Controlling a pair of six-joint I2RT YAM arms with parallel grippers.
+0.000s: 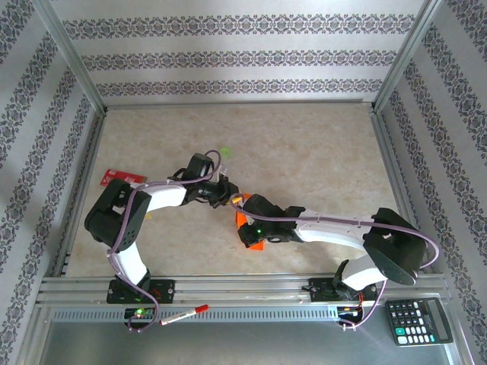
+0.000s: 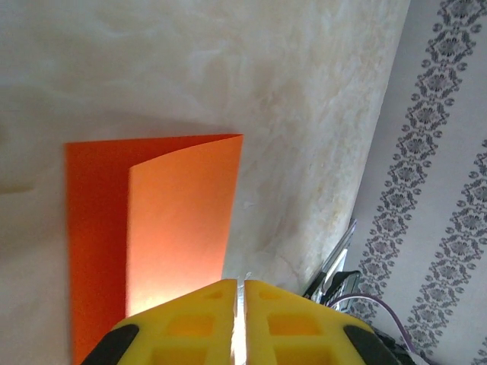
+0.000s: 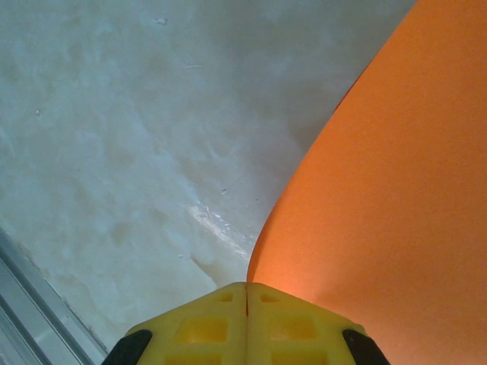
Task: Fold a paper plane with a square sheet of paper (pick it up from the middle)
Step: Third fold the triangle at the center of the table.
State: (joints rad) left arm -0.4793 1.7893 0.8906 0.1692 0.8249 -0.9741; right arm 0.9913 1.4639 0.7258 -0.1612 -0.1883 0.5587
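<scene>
Square sheet of paper [image 2: 95,251] lies mid-table [image 1: 319,167], folded over w/ one flap lifted. L gripper [image 2: 240,293] nears the flap edge from the left, fingers nearly touching. R gripper [image 3: 246,289], on the right, is closed tight on the same flap. Red card [image 1: 122,177] sits far left.

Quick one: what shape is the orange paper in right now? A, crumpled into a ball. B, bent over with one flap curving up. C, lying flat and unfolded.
B: the left wrist view shows the orange paper with one flap arched above its flat layer.
</scene>
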